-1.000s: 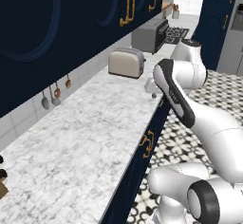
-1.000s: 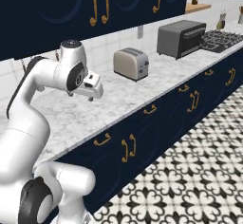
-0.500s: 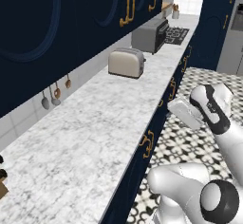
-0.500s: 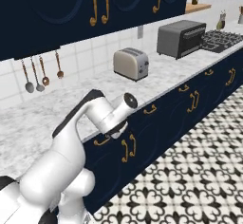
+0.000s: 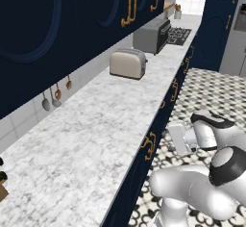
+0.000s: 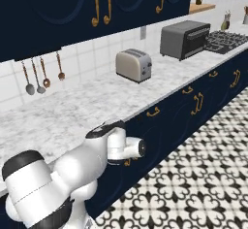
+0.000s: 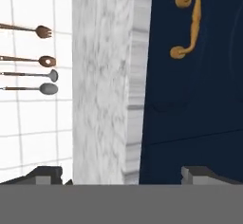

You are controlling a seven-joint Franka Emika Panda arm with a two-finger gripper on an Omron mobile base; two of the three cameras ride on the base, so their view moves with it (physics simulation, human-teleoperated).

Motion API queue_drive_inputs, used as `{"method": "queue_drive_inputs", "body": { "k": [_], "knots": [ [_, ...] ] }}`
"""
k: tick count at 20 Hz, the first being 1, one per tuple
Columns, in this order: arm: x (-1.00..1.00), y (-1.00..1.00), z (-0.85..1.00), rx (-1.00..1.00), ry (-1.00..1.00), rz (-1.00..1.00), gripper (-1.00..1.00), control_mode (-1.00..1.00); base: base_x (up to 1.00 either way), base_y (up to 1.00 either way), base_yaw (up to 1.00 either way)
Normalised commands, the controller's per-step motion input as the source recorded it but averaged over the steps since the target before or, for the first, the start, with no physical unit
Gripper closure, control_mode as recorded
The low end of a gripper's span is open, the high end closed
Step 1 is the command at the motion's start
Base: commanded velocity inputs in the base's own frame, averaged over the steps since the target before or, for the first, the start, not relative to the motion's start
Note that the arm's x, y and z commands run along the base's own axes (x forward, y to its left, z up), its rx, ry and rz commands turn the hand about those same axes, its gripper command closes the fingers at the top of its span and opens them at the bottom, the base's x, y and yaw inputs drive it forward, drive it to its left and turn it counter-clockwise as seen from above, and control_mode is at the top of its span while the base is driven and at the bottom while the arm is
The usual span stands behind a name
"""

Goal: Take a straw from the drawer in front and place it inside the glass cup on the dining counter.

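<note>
We see a marble worktop backed by white tiles, navy upper cabinets with brass handles above. A silver toaster sits on it, a dark toaster oven further along, a stovetop beyond that. Utensils hang on the tiled wall. Patterned black-and-white floor tiles below.

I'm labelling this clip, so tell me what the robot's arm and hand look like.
The arm is glossy white, built of rounded, bulbous segments with dark grey to black joint bands. No cables or markings show. The hand is a pale grey-white block; its fingertips are small, dark and squared.
</note>
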Motion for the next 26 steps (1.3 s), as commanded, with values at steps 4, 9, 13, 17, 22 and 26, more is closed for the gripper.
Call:
{"method": "queue_drive_inputs", "body": {
  "k": [4, 9, 13, 17, 22, 26],
  "knots": [
    [0.51, 0.00, -0.74, 0.22, 0.05, 0.00, -1.00, -1.00, 0.00, 0.00, 0.00],
    [0.46, -0.14, -0.51, 0.12, 0.00, 0.05, -1.00, -1.00, 0.00, 0.00, 0.00],
    [0.69, 0.00, -0.42, 0.01, 0.00, 0.07, -1.00, -1.00, 0.00, 0.00, 0.00],
    [0.55, -0.03, -0.41, 0.05, 0.00, 0.02, -1.00, -1.00, 0.00, 0.00, 0.00],
    [0.48, -0.19, -0.44, 0.12, 0.00, 0.00, -1.00, -1.00, 0.00, 0.00, 0.00],
    [0.75, -0.03, -0.25, 0.12, 0.01, 0.00, -1.00, -1.00, 0.00, 0.00, 0.00]
  ]
}}
